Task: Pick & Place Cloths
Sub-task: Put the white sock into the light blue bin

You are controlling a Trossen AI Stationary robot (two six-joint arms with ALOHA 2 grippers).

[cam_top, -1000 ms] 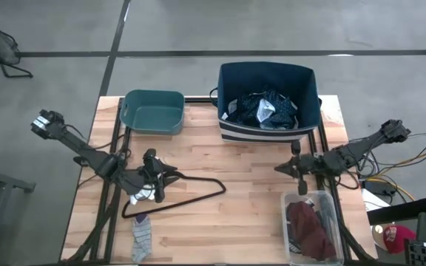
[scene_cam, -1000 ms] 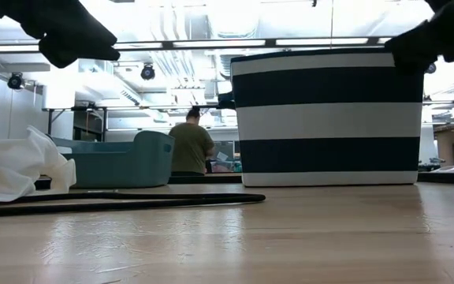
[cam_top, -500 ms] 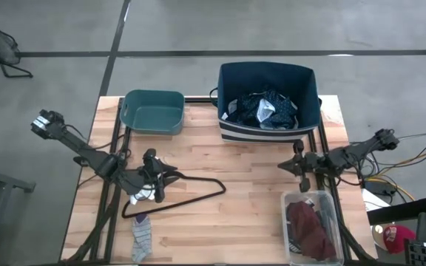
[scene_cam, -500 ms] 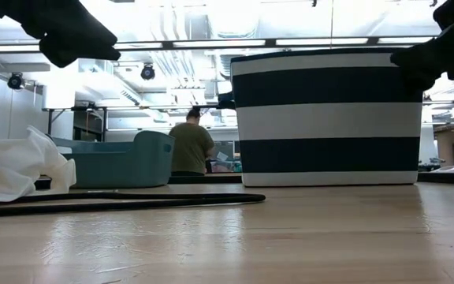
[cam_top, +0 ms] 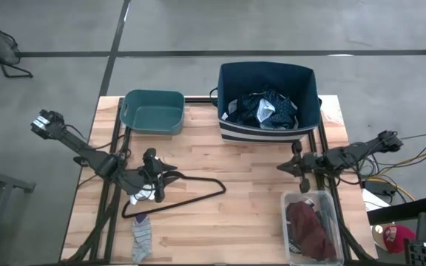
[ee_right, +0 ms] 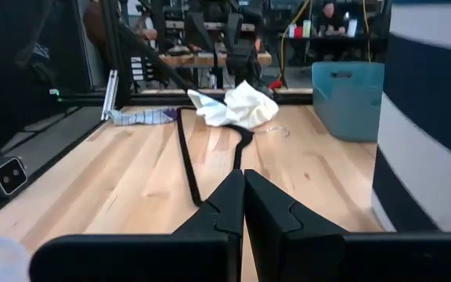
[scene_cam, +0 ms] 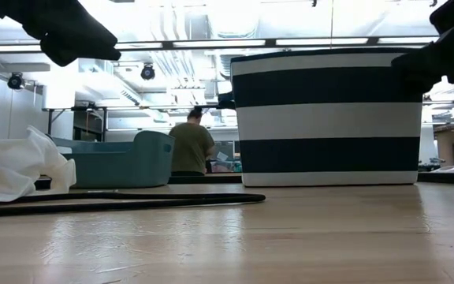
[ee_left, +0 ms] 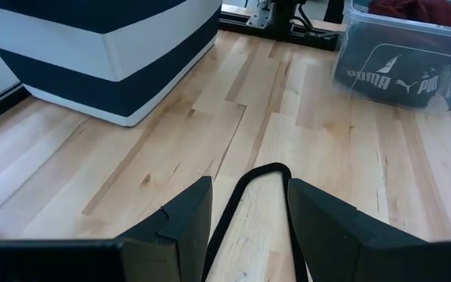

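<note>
At the table's left side, the left gripper hovered over the white cloth, its fingers spread apart and holding nothing; the black hanger ran between them in the left wrist view. The cloth lay crumpled beside the hanger's left end. A grey patterned sock lay flat near the front-left edge of the table.

Handling, as a judgement: both pieces appeared light, limp and non-fragile. The white cloth would likely be best pinched at a raised fold on its top, clear of the hanger wire, which could snag and lift with it. The sock lay thin against the wood, so a low pinch at its middle would probably be required.

The teal bin stood at the rear-left edge. The striped basket at the rear centre-right held navy patterned cloth. The right gripper waited near the right edge with its fingers pressed together, empty. The clear box at the front-right corner held a maroon piece; dark fabric beneath it could not be identified with certainty.

The surface was pale wood planking, smooth and level. Beyond it, a workshop with benches and a person facing away.
</note>
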